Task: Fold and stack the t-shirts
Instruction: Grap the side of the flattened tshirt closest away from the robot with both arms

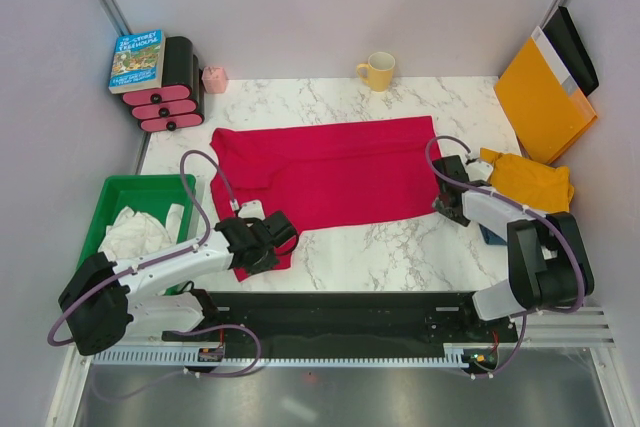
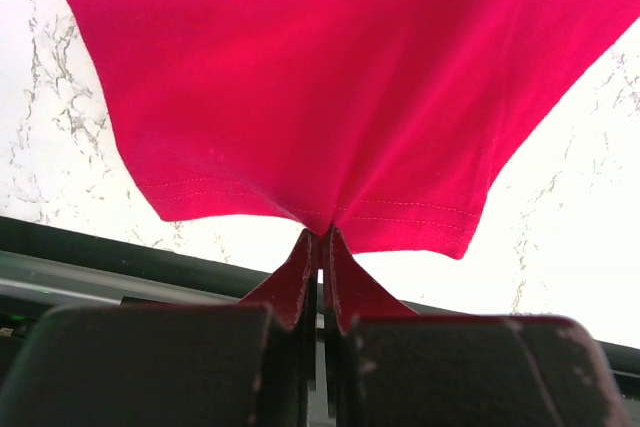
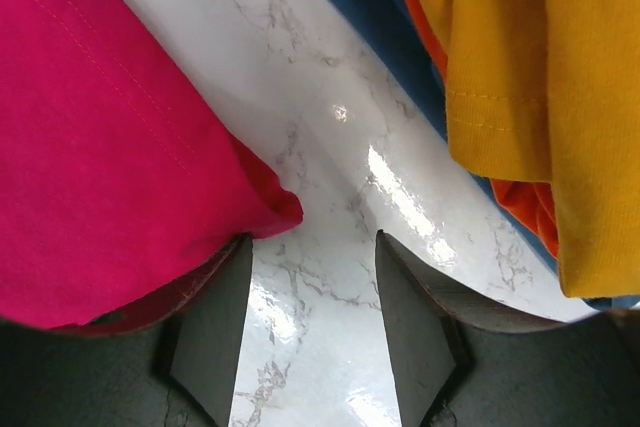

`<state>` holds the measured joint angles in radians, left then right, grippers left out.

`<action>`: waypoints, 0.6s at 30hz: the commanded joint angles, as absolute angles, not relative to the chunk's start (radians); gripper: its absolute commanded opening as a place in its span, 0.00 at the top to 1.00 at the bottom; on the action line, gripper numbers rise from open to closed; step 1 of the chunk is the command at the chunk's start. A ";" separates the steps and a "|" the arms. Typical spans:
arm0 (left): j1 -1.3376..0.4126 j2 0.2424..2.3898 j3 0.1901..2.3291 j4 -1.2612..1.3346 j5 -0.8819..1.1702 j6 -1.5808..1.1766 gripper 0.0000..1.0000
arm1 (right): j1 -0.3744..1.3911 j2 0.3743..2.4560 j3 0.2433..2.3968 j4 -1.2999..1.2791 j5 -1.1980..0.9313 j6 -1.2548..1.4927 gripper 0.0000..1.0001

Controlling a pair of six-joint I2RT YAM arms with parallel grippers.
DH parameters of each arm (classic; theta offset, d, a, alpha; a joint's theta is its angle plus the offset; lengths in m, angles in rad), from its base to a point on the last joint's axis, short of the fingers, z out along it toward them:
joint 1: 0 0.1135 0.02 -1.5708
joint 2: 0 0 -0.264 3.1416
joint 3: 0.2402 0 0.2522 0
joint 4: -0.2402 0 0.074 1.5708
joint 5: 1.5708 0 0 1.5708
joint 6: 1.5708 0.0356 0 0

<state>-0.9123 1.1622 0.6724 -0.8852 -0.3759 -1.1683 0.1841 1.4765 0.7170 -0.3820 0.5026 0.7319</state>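
1. At the far left, a white shirt (image 1: 135, 232) lay crumpled in the green bin (image 1: 120, 187), not yet folded.
2. The left gripper (image 2: 320, 237) was pressed together on the near-left hem of the red shirt (image 1: 330, 172), a pinch of stitched edge bunched between its jaws and lifted off the table (image 1: 400, 247).
3. The red shirt lay spread flat across the middle of the table. Its long axis ran left to right, parallel to the near edge. Which end held the collar could not be told.
4. The right gripper (image 3: 312, 237) stood spread and holding nothing, low over bare marble just beside the shirt's near-right corner. That corner showed two layers.
5. At the far right, a mustard shirt (image 1: 525, 182) sat on top of orange and blue ones, near the red shirt's right edge but apart from it.
6. The step in hand looked like a fold of the red shirt. The next move would call for the right jaws to close on that corner, so both arms could carry the near edge over evenly.
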 commanded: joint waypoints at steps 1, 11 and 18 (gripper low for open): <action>-0.919 1.144 0.686 -0.908 -0.393 -1.137 0.98 | 0.176 1.468 0.701 -0.338 0.500 0.755 0.40; -0.919 1.149 0.690 -0.907 -0.405 -1.121 0.98 | 0.206 1.278 0.706 -0.417 0.486 0.742 0.39; -0.919 1.190 0.716 -0.887 -0.396 -1.089 0.98 | 0.209 1.341 0.738 -0.407 0.494 0.749 0.39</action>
